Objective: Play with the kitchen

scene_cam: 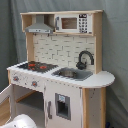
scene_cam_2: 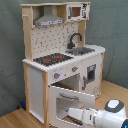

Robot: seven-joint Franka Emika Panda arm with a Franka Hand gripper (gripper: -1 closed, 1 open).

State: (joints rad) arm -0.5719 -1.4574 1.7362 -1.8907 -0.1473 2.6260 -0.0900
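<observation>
The kitchen (scene_cam: 64, 90) (scene_cam_2: 37, 85) is a tall white and light-wood toy with a black-and-red hob (scene_cam: 35, 65) (scene_cam_2: 52, 59), a grey sink (scene_cam: 72, 73) (scene_cam_2: 82, 50), a black faucet (scene_cam: 85, 57) (scene_cam_2: 75, 39) and a grey hood (scene_cam: 40, 27) (scene_cam_2: 50, 20). Its windowed oven door (scene_cam_2: 62, 96) stands swung open. In the second exterior view my gripper (scene_cam_2: 75, 114) sits low, right at the door's window. The white arm (scene_cam_2: 112, 112) stretches in from the second exterior view's right. In the first exterior view only a white part of the arm (scene_cam: 20, 121) shows at the bottom edge.
A microwave (scene_cam: 75, 23) (scene_cam_2: 77, 11) sits on the top shelf beside the hood. Another windowed cabinet door (scene_cam: 62, 106) (scene_cam_2: 91, 75) under the sink is closed. A grey curtain (scene_cam: 115, 45) hangs behind. The floor (scene_cam_2: 15, 120) is wood.
</observation>
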